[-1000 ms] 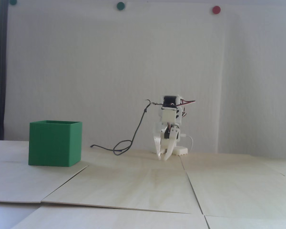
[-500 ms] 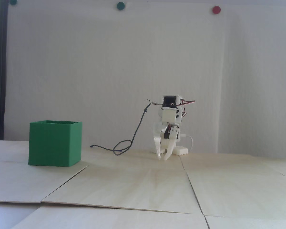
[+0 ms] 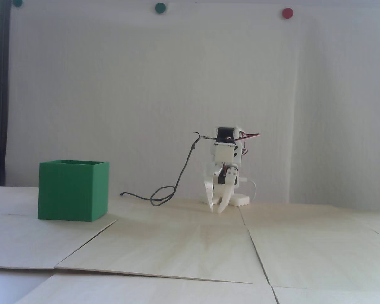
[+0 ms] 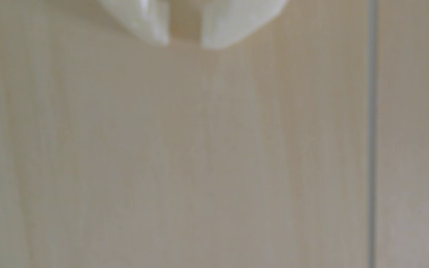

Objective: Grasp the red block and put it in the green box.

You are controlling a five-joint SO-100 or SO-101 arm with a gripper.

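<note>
The green box [image 3: 72, 193] stands on the wooden table at the left of the fixed view, open side up; its inside is hidden from here. The red block shows in neither view. My white gripper [image 3: 216, 210] hangs folded under the arm at the back middle, well to the right of the box, tips pointing down just above the table. In the wrist view my gripper [image 4: 184, 43] enters from the top edge. A narrow gap of bare wood shows between the fingers, and nothing is held.
A dark cable [image 3: 177, 180] loops on the table between box and arm. The table is made of pale wooden panels with seams [image 4: 372, 128]. Round green dots [image 3: 160, 7] and a red dot [image 3: 287, 13] sit on the white wall behind.
</note>
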